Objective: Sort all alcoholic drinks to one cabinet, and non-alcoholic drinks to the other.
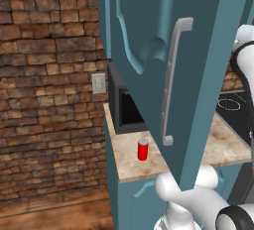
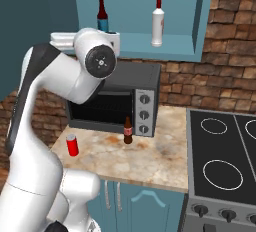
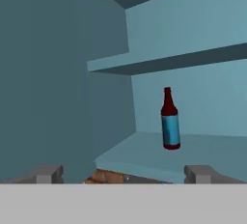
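Note:
An upper cabinet (image 2: 170, 46) stands open. On its lower shelf are the pale whitish bottle with a red cap (image 2: 158, 22), an alcoholic drink, and a dark red bottle with a blue label (image 2: 102, 15) (image 3: 170, 119). My gripper (image 3: 124, 175) is open and empty at the shelf's front edge, a little short of the blue-labelled bottle and to its left. The non-alcoholic drinks stand on the counter below: a red can (image 2: 73, 145) (image 1: 143, 149) and a dark brown bottle with a red label (image 2: 128, 130).
A black toaster oven (image 2: 115, 103) sits at the back of the marble counter (image 2: 150, 161). A stove (image 2: 220, 161) adjoins on the right. The open teal cabinet door (image 1: 149, 35) with a grey handle (image 1: 173, 80) hangs in the left base view.

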